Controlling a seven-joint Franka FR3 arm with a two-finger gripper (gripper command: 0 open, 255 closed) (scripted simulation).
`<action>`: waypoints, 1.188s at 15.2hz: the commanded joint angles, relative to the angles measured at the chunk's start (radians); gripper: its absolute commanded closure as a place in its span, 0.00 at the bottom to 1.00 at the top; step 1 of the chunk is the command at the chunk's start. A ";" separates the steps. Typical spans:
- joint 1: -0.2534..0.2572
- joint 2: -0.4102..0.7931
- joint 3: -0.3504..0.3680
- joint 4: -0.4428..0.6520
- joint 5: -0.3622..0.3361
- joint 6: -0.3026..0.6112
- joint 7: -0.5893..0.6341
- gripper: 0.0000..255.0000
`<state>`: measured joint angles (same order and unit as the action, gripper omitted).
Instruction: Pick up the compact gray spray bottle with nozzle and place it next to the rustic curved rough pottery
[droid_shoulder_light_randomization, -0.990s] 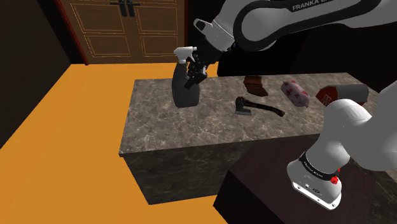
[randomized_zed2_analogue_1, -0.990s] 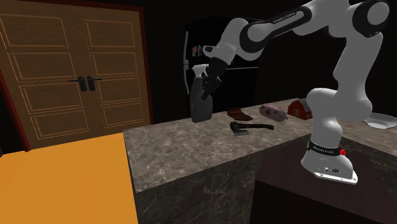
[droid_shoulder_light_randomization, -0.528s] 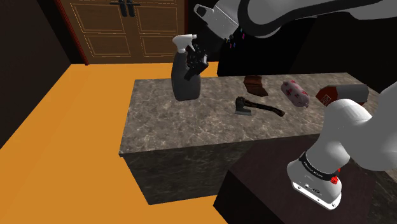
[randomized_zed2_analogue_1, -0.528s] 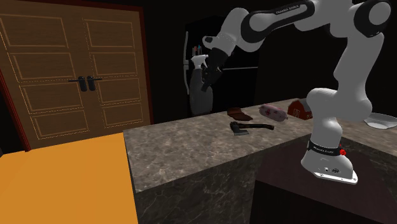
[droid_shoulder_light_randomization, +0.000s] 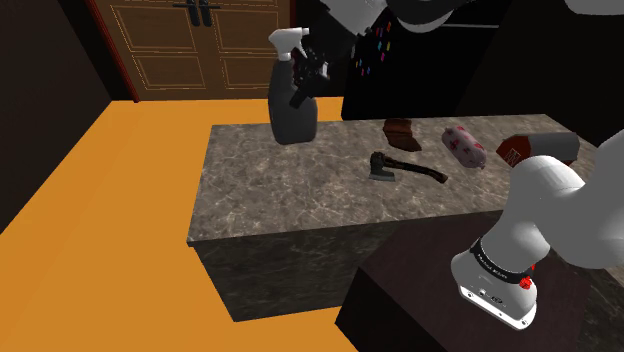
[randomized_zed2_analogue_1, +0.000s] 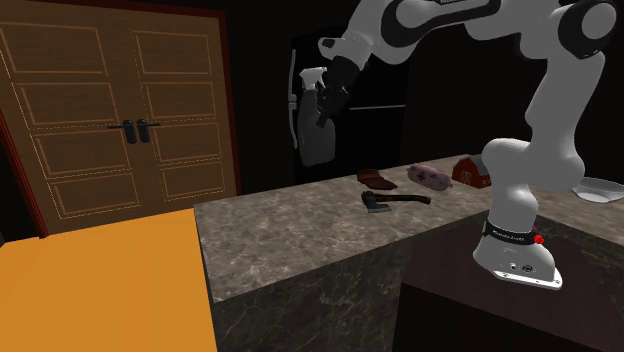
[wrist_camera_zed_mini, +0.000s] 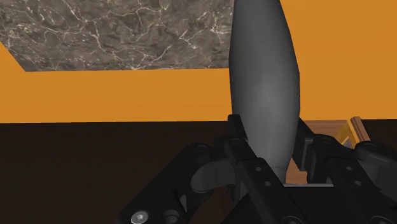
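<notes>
Grey, one spray bottle (droid_shoulder_light_randomization: 290, 112) hangs clamped in the black gripper (droid_shoulder_light_randomization: 306, 80) near the counter's (droid_shoulder_light_randomization: 290, 195) far left corner, one hatchet (droid_shoulder_light_randomization: 402, 169) and one brown pot (droid_shoulder_light_randomization: 401, 133) rightward.

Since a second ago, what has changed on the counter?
The gripper, shut on the gray spray bottle, has raised it from counter level to well clear above the stone counter. The hatchet, the brown pottery and the pink speckled object stayed put.

Upper arm (droid_shoulder_light_randomization: 432, 8) past shoulder view's edge
</notes>
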<state>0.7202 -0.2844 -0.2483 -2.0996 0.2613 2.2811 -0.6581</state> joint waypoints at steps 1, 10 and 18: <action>-0.001 -0.001 0.002 0.024 -0.006 -0.024 0.010 1.00; -0.046 -0.101 -0.081 -0.061 -0.010 -0.065 -0.108 1.00; -0.109 -0.190 -0.214 -0.156 -0.027 -0.097 -0.286 1.00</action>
<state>0.6187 -0.4675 -0.4417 -2.2518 0.2362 2.1930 -0.9167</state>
